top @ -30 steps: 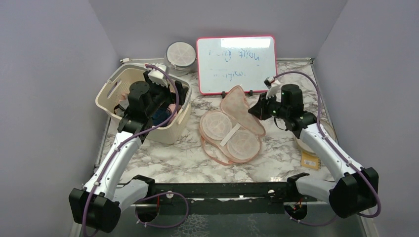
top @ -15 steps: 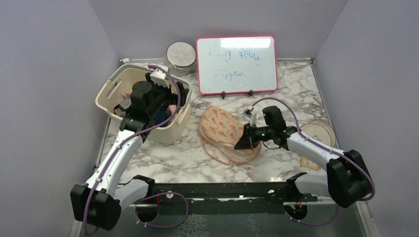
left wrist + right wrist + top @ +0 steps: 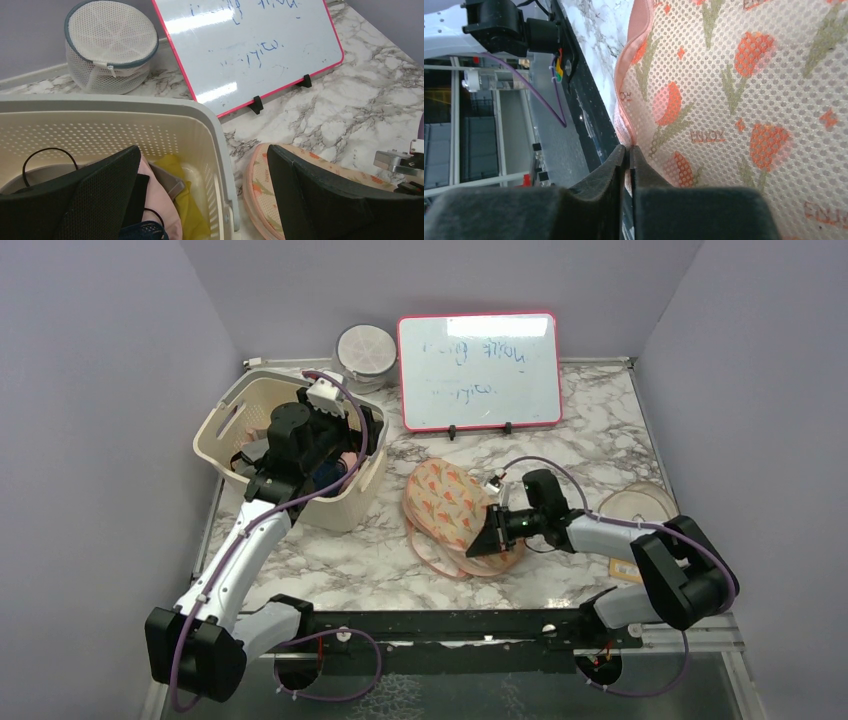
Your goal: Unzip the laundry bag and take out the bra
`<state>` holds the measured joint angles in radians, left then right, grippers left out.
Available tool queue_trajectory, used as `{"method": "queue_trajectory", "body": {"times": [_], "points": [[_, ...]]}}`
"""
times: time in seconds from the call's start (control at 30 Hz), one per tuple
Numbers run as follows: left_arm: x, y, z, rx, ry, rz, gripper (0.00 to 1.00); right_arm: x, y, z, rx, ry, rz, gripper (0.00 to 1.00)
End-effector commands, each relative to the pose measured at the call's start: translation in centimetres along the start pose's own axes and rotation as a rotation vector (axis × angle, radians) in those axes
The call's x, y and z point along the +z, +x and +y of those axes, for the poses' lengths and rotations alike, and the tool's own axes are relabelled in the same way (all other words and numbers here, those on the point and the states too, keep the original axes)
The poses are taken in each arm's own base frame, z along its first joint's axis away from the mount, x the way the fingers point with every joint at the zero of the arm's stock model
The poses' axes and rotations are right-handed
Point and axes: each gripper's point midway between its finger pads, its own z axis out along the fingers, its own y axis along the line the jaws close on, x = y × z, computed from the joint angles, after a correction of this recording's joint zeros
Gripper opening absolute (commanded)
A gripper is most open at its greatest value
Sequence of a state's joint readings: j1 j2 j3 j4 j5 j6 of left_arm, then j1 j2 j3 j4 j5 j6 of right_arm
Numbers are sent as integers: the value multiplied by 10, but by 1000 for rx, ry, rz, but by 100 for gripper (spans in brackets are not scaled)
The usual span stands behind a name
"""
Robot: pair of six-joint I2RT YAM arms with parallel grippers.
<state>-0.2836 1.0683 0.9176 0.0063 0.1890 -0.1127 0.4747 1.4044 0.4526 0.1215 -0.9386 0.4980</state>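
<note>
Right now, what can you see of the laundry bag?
The bag is peach mesh fabric printed with orange tulips and the word ENJOY, edged in pink trim. It lies on the marble table, right of the basket. Its printed lid is folded over the base, whose pale rim shows at the near side. The right hand is shut on its trim.

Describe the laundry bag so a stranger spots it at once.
Find the pink-framed whiteboard at the back of the marble table. In front of it lies the laundry bag, its edge pinched by the right claw. Unlike the cream basket and white mesh pouch, it is flat, peach, tulip-printed.
</note>
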Motion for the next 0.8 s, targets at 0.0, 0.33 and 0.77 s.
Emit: {"method": "queue_trajectory", "body": {"times": [0.0,0.33,0.77], "points": [[2,2,0,5,-4,5,92,3,6,-1,-17,-23,-17,10],[3,4,-1,2,2,14,92,-10,-38,33,-154,-50,-197,72],[2,3,0,-2,-1,7,92,51,-62,34,-205,-76,-85,77]]}}
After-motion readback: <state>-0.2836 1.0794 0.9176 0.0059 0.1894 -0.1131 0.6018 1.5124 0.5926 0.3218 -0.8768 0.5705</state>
